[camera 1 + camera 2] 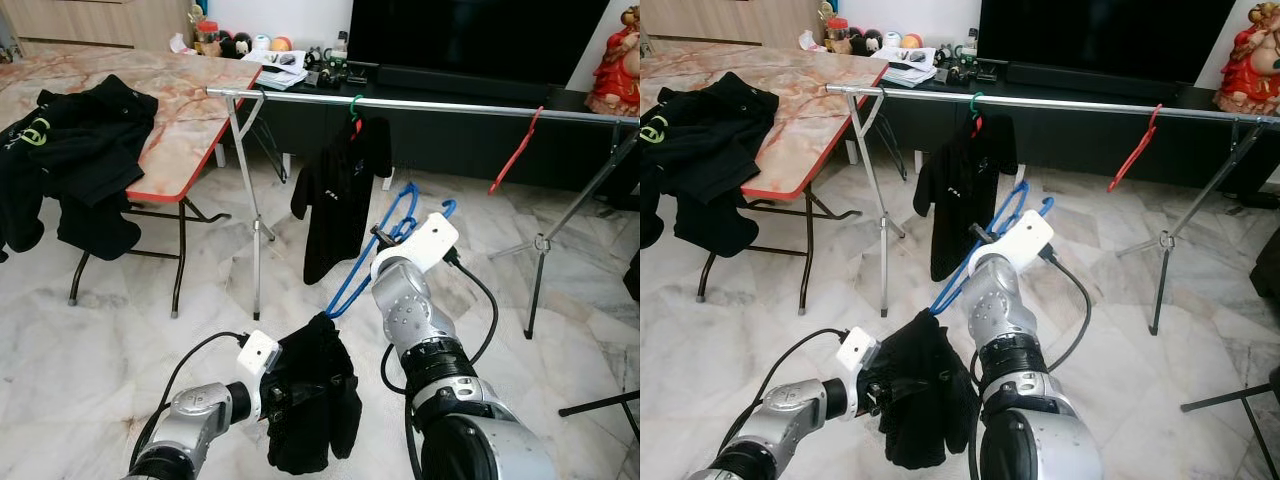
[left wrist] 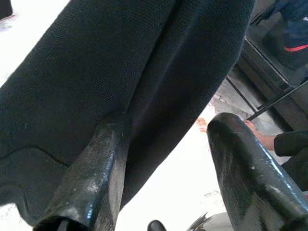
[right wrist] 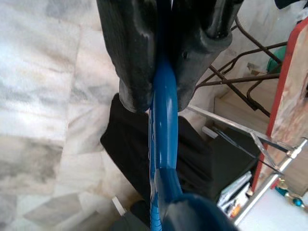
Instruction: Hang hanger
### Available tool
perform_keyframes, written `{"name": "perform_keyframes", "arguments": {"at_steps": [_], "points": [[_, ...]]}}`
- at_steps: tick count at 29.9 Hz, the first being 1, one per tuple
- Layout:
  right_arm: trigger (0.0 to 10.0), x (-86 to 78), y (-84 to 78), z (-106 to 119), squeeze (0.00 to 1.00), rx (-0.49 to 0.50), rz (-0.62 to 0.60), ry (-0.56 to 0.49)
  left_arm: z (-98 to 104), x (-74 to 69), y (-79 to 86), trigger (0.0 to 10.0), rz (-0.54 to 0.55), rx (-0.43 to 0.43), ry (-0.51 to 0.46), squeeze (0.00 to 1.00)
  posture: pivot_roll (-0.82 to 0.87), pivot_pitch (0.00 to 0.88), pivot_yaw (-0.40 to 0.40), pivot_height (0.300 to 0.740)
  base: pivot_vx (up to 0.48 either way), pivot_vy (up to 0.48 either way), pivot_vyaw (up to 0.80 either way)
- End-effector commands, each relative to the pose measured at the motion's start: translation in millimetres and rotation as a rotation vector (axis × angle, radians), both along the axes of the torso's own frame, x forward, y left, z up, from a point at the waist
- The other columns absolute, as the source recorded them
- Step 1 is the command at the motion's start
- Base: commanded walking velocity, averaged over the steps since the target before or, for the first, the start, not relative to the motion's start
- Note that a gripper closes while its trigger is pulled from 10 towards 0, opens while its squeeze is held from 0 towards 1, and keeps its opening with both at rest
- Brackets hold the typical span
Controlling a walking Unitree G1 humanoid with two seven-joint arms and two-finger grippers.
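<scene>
The right gripper (image 3: 161, 72) has its fingers (image 3: 134, 53) pinched tight on a blue hanger (image 1: 365, 262), held raised above the marble floor (image 1: 120, 350) just in front of the steel clothes rail (image 1: 420, 104). The hanger slants down from the right gripper to a black garment (image 1: 310, 395), whose top meets the hanger's lower end. The left gripper (image 1: 275, 392) sits against that garment; in the left wrist view its fingers (image 2: 96, 168) stand wide apart, one pressed to the dark cloth, the other clear of it. On the rail behind, a black shirt (image 1: 340, 195) hangs from a green hanger (image 1: 355, 106), with small white lettering on its chest too fine to read, and an empty red hanger (image 1: 515, 150) hangs farther to the right. To the left, a red-edged folding table (image 1: 190, 110) carries a heap of black clothes (image 1: 70, 150), one marked with a green logo. A dark television (image 1: 470, 35) stands beyond the rail.
</scene>
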State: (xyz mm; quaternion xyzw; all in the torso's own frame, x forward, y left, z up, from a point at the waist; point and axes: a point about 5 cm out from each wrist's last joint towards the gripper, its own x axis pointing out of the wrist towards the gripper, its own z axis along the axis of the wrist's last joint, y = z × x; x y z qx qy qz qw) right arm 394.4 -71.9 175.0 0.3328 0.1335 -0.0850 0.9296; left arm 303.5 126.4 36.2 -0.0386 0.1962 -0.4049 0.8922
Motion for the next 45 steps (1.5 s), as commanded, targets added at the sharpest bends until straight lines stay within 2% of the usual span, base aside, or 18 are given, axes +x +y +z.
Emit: {"name": "perform_keyframes", "arguments": {"at_steps": [1,2,3,7,17,23,27,32,44,45], "points": [[10.0,-1.4,8.1,8.7,0.00,0.009,0.007,-0.024,5.1,3.9,-2.4,10.0,-0.001,-0.015,-0.015,1.00,0.11,0.052,-0.080,0.740,0.000,0.000,0.00],[10.0,-2.1,8.9,8.8,0.00,0.007,0.008,-0.024,5.2,4.5,-2.2,10.0,0.003,-0.007,-0.018,1.00,0.11,0.052,-0.080,0.740,0.000,0.000,0.00],[10.0,-3.0,10.2,9.0,0.00,0.006,0.010,-0.025,5.3,5.5,-1.8,10.0,0.010,0.007,-0.026,0.00,0.11,0.052,-0.077,0.740,0.000,0.000,0.00],[10.0,-4.3,10.9,9.6,0.00,0.010,0.009,-0.024,6.4,8.9,-0.7,10.0,0.047,0.042,-0.047,0.00,0.11,0.052,-0.078,0.740,0.000,0.000,0.00],[10.0,-6.0,14.4,10.3,0.00,0.012,0.015,-0.022,13.7,17.1,-4.1,10.0,0.131,0.026,-0.076,0.00,0.11,0.051,-0.079,0.740,0.000,0.000,0.00],[10.0,-8.0,21.9,12.2,0.00,0.015,0.038,-0.028,21.9,17.8,-16.2,10.0,0.074,-0.044,-0.086,0.00,0.11,0.048,-0.080,0.740,0.000,0.000,0.00],[10.0,-9.6,29.0,14.4,0.00,0.021,0.057,-0.030,24.3,17.0,-22.3,10.0,0.041,-0.058,-0.084,0.00,0.11,0.047,-0.080,0.740,0.000,0.000,0.00],[10.0,-12.0,36.9,17.1,0.00,0.029,0.076,-0.034,25.4,17.1,-23.6,10.0,0.042,-0.051,-0.089,0.00,0.11,0.044,-0.082,0.740,0.000,0.000,0.00],[10.0,-14.2,43.8,23.3,0.00,0.073,0.094,-0.037,24.2,17.1,-21.7,10.0,0.089,-0.016,-0.100,0.00,0.10,0.036,-0.081,0.740,0.000,0.000,0.00],[10.0,-14.9,44.9,23.0,0.00,0.081,0.098,-0.032,24.2,17.2,-21.8,9.6,0.096,-0.010,-0.101,0.00,0.10,0.035,-0.081,0.740,0.000,0.000,0.00]]}}
